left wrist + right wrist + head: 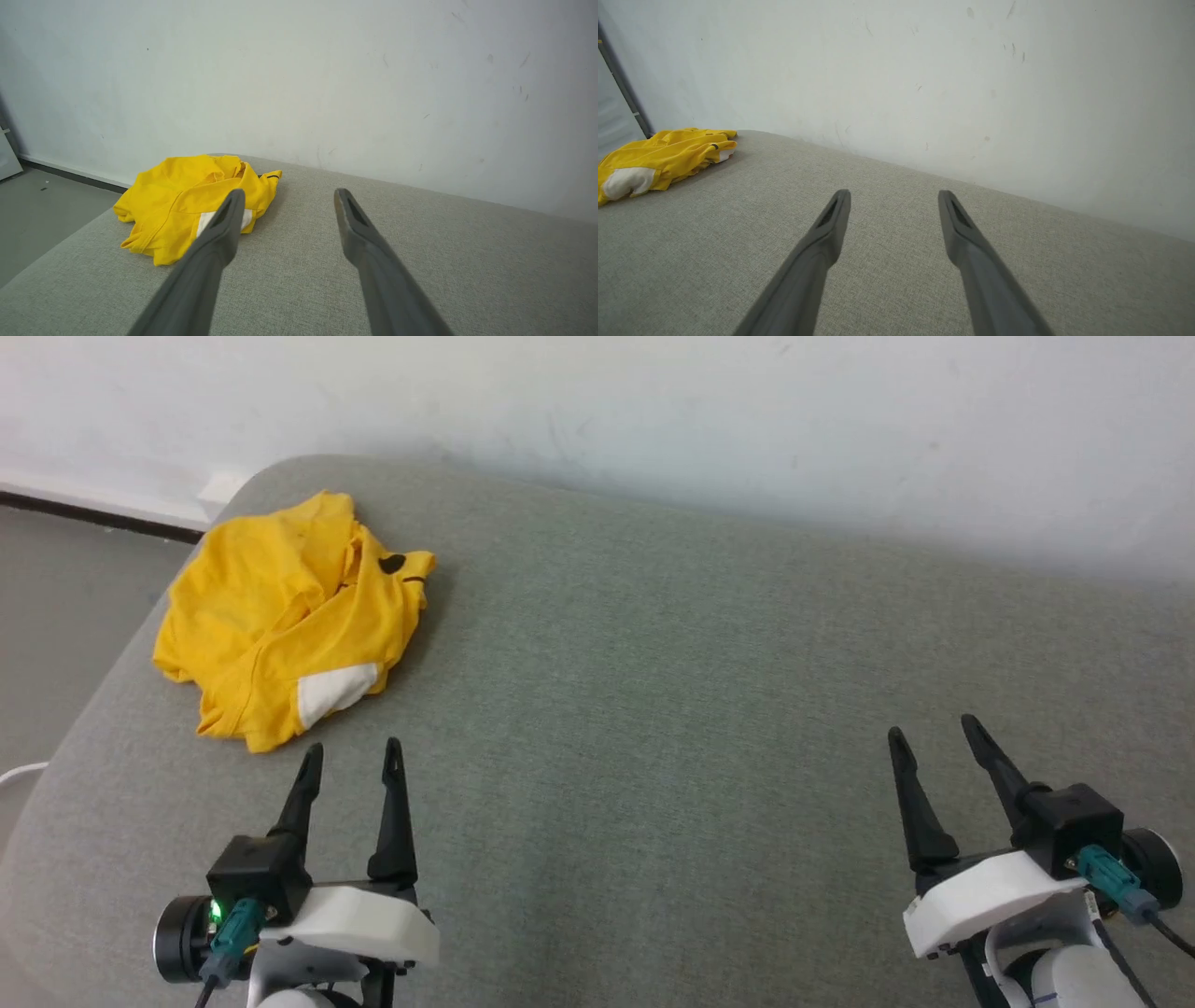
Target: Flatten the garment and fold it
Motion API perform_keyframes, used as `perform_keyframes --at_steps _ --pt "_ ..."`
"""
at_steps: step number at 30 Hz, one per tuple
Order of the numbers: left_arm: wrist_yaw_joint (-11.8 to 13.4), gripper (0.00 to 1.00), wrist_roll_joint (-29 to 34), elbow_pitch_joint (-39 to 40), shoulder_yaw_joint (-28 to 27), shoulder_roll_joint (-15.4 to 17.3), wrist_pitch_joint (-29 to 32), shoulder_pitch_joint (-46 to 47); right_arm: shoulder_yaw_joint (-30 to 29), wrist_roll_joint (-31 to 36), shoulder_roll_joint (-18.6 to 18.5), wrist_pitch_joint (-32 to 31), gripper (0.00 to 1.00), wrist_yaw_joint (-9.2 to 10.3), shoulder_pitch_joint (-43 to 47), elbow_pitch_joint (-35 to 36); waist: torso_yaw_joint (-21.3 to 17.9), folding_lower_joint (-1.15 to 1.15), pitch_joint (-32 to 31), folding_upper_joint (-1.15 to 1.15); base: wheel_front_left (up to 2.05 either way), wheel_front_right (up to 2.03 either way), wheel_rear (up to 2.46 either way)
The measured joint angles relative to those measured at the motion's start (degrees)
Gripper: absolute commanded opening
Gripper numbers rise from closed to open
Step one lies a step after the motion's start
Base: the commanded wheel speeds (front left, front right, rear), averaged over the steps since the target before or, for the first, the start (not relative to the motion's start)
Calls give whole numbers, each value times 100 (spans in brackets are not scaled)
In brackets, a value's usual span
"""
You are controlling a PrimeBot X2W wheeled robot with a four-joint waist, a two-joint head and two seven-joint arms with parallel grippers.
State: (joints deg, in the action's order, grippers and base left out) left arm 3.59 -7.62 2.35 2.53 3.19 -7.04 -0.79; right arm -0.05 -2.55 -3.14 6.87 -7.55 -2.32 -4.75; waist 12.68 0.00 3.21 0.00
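Note:
The garment (280, 616) is a bright yellow T-shirt lying crumpled in a heap at the far left corner of the grey cushion, with a white patch and a small black mark showing. My left gripper (353, 753) hovers open just in front of the heap, not touching it. The left wrist view has the garment (187, 205) ahead and to the left of the open left gripper (287, 193). My right gripper (931, 728) stands open at the lower right, far from the shirt. From the right wrist, the garment (658, 158) lies far left of the open right gripper (894, 193).
The grey fabric cushion (700, 709) spreads wide to the right of the shirt. A white wall (653, 411) backs it. The cushion's rounded left edge (84, 709) drops to a grey floor (56, 597), where a white cable (19, 773) lies.

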Motion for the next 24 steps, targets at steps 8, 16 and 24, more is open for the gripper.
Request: perform_keyframes --at_steps 8,16,24 --pt "8 100 -98 12 44 0 -69 -5 157 3 -1 92 100 0 -23 -153 341 0 9 0 0 0 0" --pt "108 100 -233 15 102 0 -172 -28 414 49 2 196 100 0 -139 -299 691 0 31 0 0 0 0" --pt "166 100 -354 11 158 0 -266 -49 619 47 5 247 100 0 -230 -378 1043 0 51 0 0 0 0"
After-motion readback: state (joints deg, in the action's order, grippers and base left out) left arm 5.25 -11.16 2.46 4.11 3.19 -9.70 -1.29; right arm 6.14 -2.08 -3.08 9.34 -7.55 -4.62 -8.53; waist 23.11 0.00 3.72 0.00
